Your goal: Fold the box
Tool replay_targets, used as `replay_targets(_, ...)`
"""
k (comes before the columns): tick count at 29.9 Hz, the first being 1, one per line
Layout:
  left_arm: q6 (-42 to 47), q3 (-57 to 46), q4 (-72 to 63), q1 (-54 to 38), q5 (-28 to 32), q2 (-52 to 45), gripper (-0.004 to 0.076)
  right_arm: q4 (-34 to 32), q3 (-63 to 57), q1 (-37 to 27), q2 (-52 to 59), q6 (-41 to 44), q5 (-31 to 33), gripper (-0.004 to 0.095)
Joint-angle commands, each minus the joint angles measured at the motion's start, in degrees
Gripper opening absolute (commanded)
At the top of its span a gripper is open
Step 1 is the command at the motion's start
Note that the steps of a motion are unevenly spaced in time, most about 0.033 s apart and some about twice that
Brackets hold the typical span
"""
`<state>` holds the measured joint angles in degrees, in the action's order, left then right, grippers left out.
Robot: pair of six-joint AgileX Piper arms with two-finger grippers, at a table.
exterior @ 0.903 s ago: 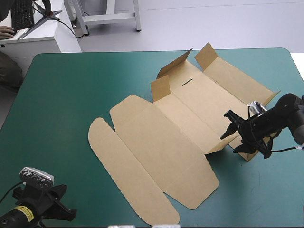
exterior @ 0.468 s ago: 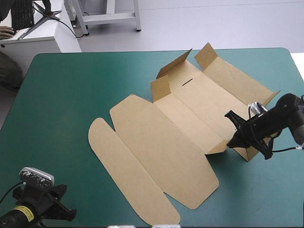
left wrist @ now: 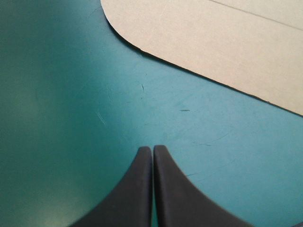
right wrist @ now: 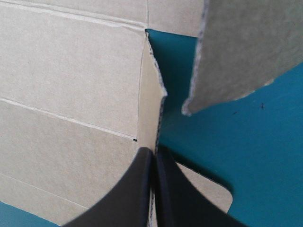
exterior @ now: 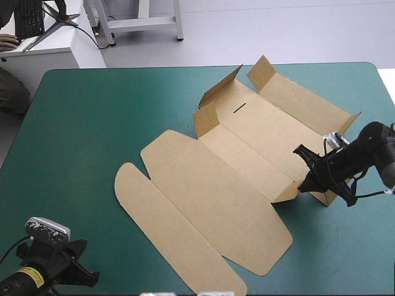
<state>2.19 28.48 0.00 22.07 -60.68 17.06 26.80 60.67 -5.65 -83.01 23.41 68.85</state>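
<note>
Box (exterior: pixel 234 154): brown sheet spread on the table (exterior: pixel 92 123), far flaps raised.
Right tool (right wrist: pixel 154 151): clamped on a raised flap's edge.
Left tool (left wrist: pixel 152 149): pressed together, empty, box ahead.

The right gripper (right wrist: pixel 154 151) hides the lower stretch of the box (right wrist: pixel 71 85) wall pinched between its fingers. From above, it covers the box's near right corner. The left wrist view cuts off most of the box.

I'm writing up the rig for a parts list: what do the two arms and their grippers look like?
Both arms are black. The left gripper and right gripper each carry two broad black fingers, curved like fins and tapering to points. The left arm bears a yellow label.
</note>
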Motion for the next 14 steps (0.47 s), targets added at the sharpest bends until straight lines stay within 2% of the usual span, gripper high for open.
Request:
replay_targets(1,0.5,1.4,0.0,0.1,3.1,0.7,-0.0009,0.6,1.8,0.1,1.6,-1.9,-1.1,-0.0018)
replay_targets(3,0.5,1.4,0.0,0.1,3.1,0.7,-0.0010,0.5,1.8,0.1,1.6,-2.9,-1.1,-0.0014)
replay_targets(5,0.5,1.4,0.0,0.1,3.1,0.7,-0.0009,0.3,1.8,0.1,1.6,-3.1,-1.1,0.0031)
replay_targets(7,0.5,1.4,0.0,0.1,3.1,0.7,-0.0009,0.2,1.8,0.1,1.6,-3.1,-0.9,0.0103)
replay_targets(11,0.5,1.4,0.0,0.1,3.1,0.7,-0.0009,0.3,1.8,0.1,1.6,-3.1,-2.0,0.0339)
replay_targets(14,0.5,1.4,0.0,0.1,3.1,0.7,-0.0009,0.6,1.8,0.1,1.6,-3.1,-3.9,0.0374)
